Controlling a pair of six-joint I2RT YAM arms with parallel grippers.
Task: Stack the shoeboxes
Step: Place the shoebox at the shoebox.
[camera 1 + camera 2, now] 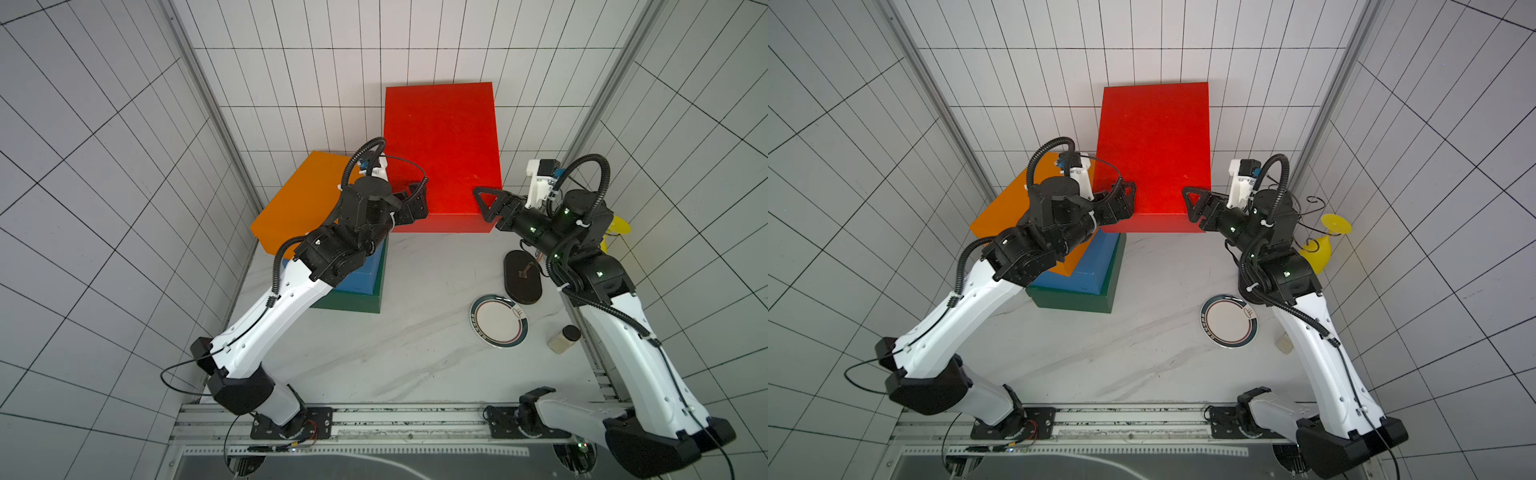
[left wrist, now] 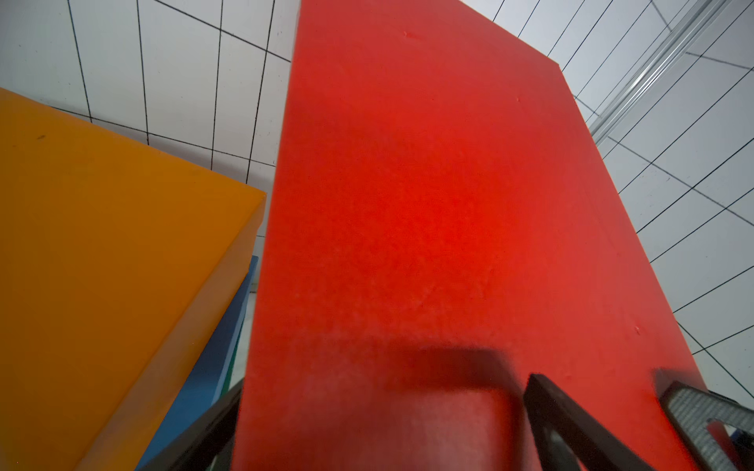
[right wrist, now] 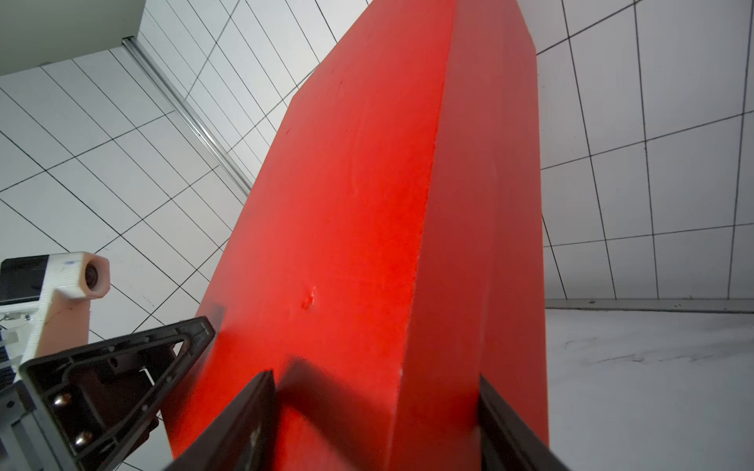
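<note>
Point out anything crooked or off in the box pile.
The orange box sits twisted across the blue box, its corner overhanging the pile's wall side. The blue one is skewed on the green box. The red box is gripped at both near corners.

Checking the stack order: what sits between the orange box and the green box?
The blue box lies between them: it rests on the green box, and the orange box sits skewed on top of it. Both top views show this.
</note>
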